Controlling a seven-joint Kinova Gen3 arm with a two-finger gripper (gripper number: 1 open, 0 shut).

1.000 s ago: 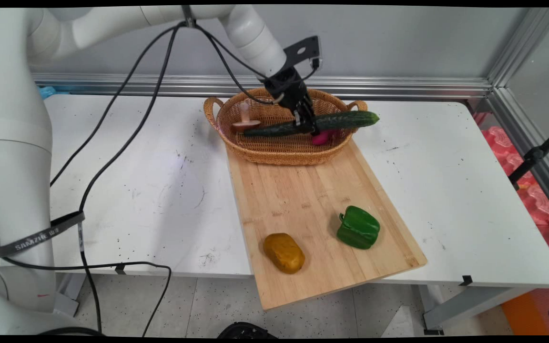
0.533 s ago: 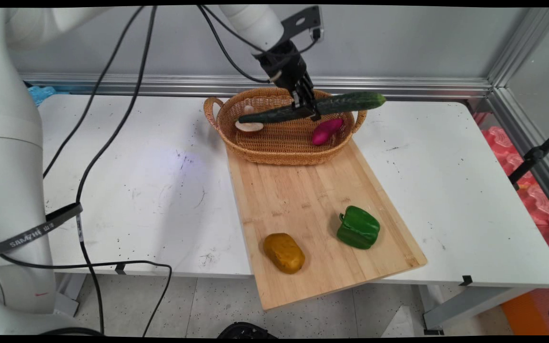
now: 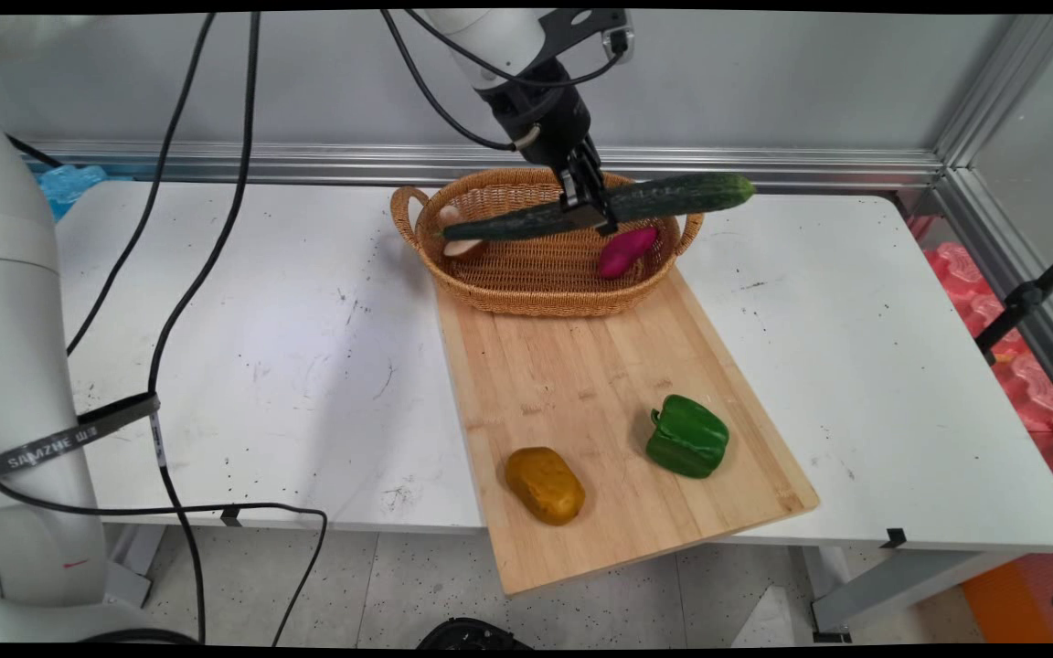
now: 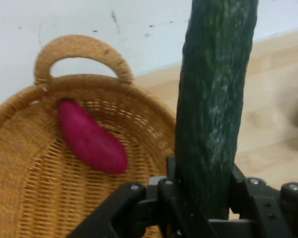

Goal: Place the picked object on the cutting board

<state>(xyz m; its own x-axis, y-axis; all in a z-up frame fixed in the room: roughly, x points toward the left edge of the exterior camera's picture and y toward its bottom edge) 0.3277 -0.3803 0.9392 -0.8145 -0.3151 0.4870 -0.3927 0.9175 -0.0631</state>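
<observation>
Near edge of board (image 3: 581, 384): potato (image 3: 544, 484) + green pepper (image 3: 687, 436), well apart from gripper | mid: basket (image 3: 526, 297) w/ purple veg (image 3: 625, 251) & mushroom (image 3: 458, 245) | far: gripper (image 3: 589, 212) clamped on cucumber (image 3: 673, 195) near its middle, held above basket, long axis across, right end higher, over rim.

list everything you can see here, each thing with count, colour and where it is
cucumber: 1, dark green, held in the air over the basket
basket: 1, tan wicker, far end of the cutting board
sweet potato: 1, magenta, in the basket's right part
mushroom: 1, pale brown, in the basket's left part
cutting board: 1, light wood, mid table
green pepper: 1, green, board's near right
potato: 1, yellow-brown, board's near left
table: 1, white
gripper: 1, black, shut on the cucumber
</observation>
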